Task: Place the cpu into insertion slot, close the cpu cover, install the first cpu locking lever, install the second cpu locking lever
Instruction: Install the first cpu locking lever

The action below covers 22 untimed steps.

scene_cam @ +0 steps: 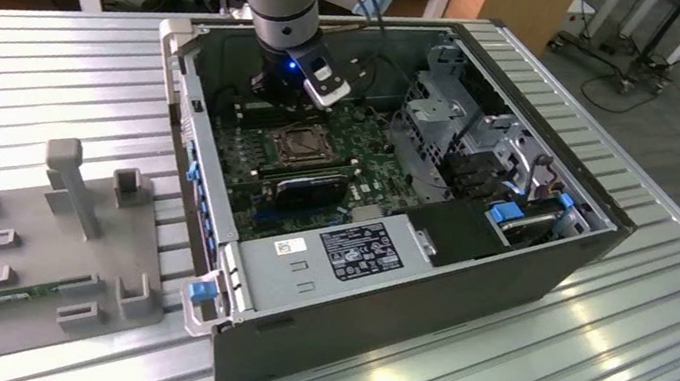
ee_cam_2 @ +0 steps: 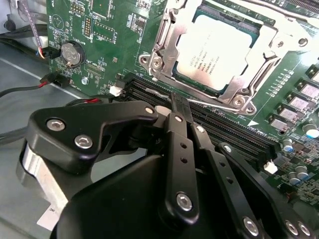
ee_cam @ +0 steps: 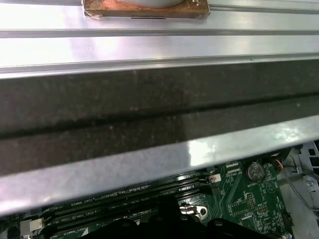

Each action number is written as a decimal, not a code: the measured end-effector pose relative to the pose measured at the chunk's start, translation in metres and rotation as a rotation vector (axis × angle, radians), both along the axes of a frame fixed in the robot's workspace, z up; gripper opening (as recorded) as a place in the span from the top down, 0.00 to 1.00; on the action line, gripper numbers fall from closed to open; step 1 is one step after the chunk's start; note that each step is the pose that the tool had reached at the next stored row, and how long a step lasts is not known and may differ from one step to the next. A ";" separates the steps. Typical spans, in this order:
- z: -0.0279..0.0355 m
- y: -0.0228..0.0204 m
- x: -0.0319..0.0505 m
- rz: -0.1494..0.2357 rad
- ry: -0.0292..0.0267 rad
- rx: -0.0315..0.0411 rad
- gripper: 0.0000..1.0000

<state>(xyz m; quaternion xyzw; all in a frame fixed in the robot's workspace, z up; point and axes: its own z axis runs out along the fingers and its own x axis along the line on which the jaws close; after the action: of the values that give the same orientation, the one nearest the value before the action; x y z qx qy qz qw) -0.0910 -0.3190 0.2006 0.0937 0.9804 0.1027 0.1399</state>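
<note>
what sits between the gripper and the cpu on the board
In the second wrist view, long black memory slots run across the green board between the gripper and the cpu, which sits under its closed cpu cover.

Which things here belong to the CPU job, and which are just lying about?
Job in hand:
- cpu, seated in its socket
- cpu cover, closed over the chip
- hand, over the memory slots beside the socket

Just lying about:
- grey fixture tray on the table, at the exterior view's left
- coin battery
- drive cage
</note>
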 end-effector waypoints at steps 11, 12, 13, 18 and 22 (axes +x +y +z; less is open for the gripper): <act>0.0037 0.0033 0.0000 0.000 -0.0005 0.0001 0.89; 0.0038 0.0035 -0.0001 0.000 -0.0006 0.0000 0.89; 0.0037 0.0035 -0.0001 0.000 -0.0009 0.0002 0.89; 0.0033 0.0035 -0.0005 0.000 -0.0068 0.0098 0.89; 0.0022 0.0031 -0.0010 0.000 -0.0211 0.0197 0.89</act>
<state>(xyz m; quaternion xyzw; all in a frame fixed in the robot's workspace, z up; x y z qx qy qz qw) -0.0920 -0.3159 0.2028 0.0939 0.9778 0.1133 0.1493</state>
